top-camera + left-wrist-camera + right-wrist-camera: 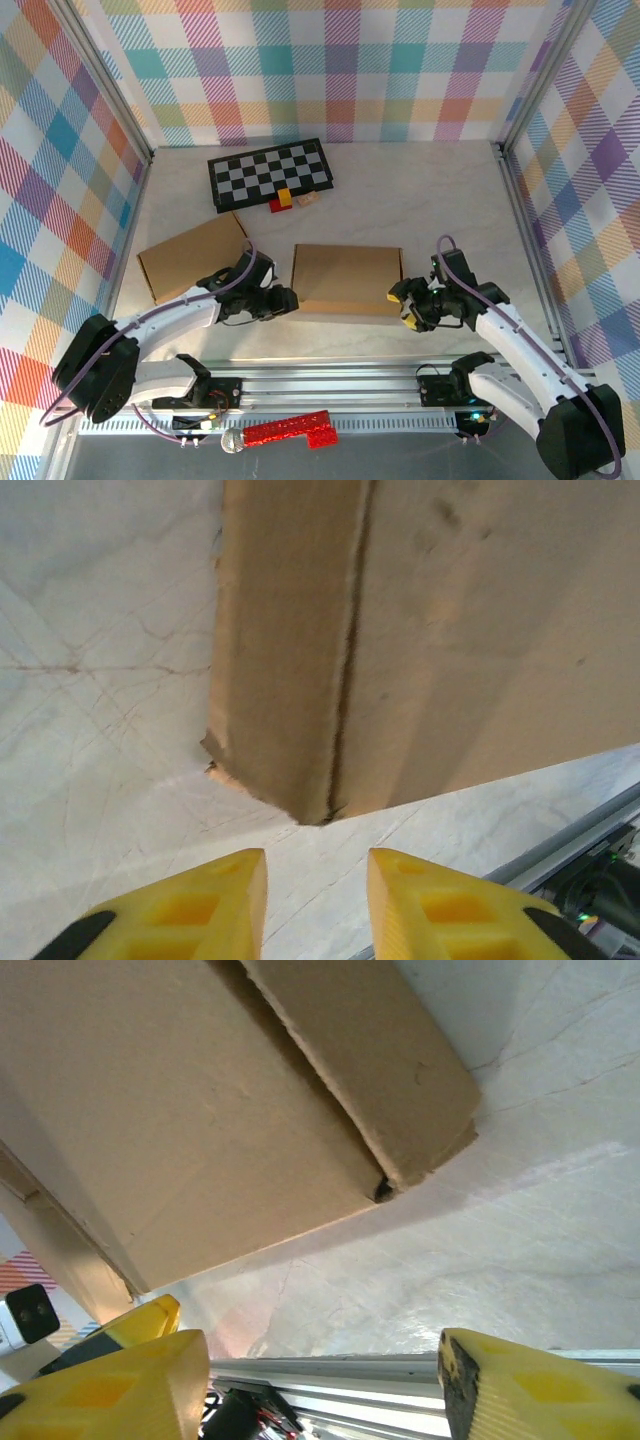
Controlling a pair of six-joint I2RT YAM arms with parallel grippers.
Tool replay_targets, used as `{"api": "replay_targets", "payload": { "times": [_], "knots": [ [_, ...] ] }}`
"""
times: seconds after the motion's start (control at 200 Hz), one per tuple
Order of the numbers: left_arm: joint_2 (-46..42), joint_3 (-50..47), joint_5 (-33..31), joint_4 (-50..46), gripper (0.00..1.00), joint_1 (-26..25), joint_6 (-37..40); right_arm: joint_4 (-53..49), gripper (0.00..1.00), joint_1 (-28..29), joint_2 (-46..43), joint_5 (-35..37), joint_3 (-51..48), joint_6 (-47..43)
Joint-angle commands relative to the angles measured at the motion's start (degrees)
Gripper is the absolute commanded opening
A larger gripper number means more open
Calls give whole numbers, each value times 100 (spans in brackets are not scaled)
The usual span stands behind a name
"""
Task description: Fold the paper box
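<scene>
Both empty, the left tool, jaws slightly apart, and right tool, jaws wide, flank the box on the desk, its long axis running between them.

the left arm stretches from its base at the near left corner forward and in toward the middle, its white forearm lying low and almost level. the left claw at its tip points toward the robot's right side, and its yellow fingers stand a narrow gap apart with nothing between them. the right arm mirrors it from the near right corner, angling forward and inward, wrist bent so the right claw faces left. its yellow fingers are spread wide, gripping nothing. the two claws face each other, well apart
</scene>
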Motion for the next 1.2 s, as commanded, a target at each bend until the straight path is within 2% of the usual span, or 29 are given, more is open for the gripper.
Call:
{"api": "replay_targets", "payload": {
  "times": [0.0, 0.15, 0.165, 0.17, 0.18, 0.19, 0.2, 0.21, 0.215, 0.235, 0.3, 0.375, 0.475, 0.525, 0.575, 0.67, 0.76, 0.855, 0.91, 0.975, 1.065, 1.195],
  "knots": [
    [-359, 528, -323, 60, 37, -26, -184, -33, 66, -66, 6, 139, 591, -466],
    [-443, 1490, -458, -1002, 48, 161, 43, -535, 68, -363, 575, 184, 1379, -1270],
    [-448, 1574, -449, -1043, 50, 211, 51, -621, 71, -401, 625, 241, 1502, -1363],
    [-446, 1596, -440, -1049, 51, 229, 51, -657, 76, -406, 639, 265, 1539, -1400],
    [-457, 1639, -434, -1076, 53, 268, 58, -710, 91, -419, 668, 316, 1599, -1472],
    [-456, 1703, -415, -1096, 60, 311, 60, -756, 99, -429, 684, 368, 1702, -1549],
    [-453, 1751, -397, -1109, 69, 354, 64, -801, 99, -436, 706, 420, 1794, -1628],
    [-459, 1797, -375, -1115, 88, 405, 61, -851, 99, -445, 720, 489, 1881, -1711],
    [-460, 1809, -364, -1116, 94, 431, 65, -873, 99, -450, 727, 525, 1922, -1750],
    [-470, 1913, -300, -1102, 100, 540, 59, -963, 99, -460, 741, 693, 2087, -1921],
    [-533, 2139, -104, -917, 100, 914, 82, -1077, 99, -461, 688, 1240, 2587, -2538],
    [-581, 2466, -331, -1008, 100, 1222, 262, -1141, 99, -456, 554, 2029, 2980, -3124],
    [-560, 2883, -588, -1299, 100, 1548, 814, -1105, 99, -461, 367, 3752, 3098, -3324],
    [-570, 3058, -949, -1534, 100, 1640, 1097, -947, 99, -473, 247, 4468, 2935, -3424],
    [-597, 3164, -1774, -1822, 100, 1661, 1204, -491, 99, -491, 67, 4789, 2582, -3879],
    [-877, 2766, -3405, -1876, 100, 1661, 1396, 900, 99, -491, -480, 5010, 1507, -4954],
    [-1258, 2018, -3970, -1190, 100, 1711, 2229, 2075, 99, -505, -955, 5109, 443, -5628],
    [-1437, 1284, -4564, -669, 100, 1745, 2900, 2770, 99, -603, -1023, 4910, -325, -5974],
    [-1445, 958, -4519, -422, 100, 1881, 3166, 3100, 99, -737, -920, 4605, -635, -6000],
    [-1483, 566, -4173, -69, 100, 2048, 3446, 3474, 99, -856, -712, 4400, -907, -5972],
    [-1598, 47, -4064, 757, 100, 2171, 3664, 4002, 99, -967, -252, 4124, -1109, -6001],
    [-1435, -458, -3659, 1523, 100, 2616, 3481, 4961, 99, -1156, 543, 3761, -1342, -6061]
  ]
}}
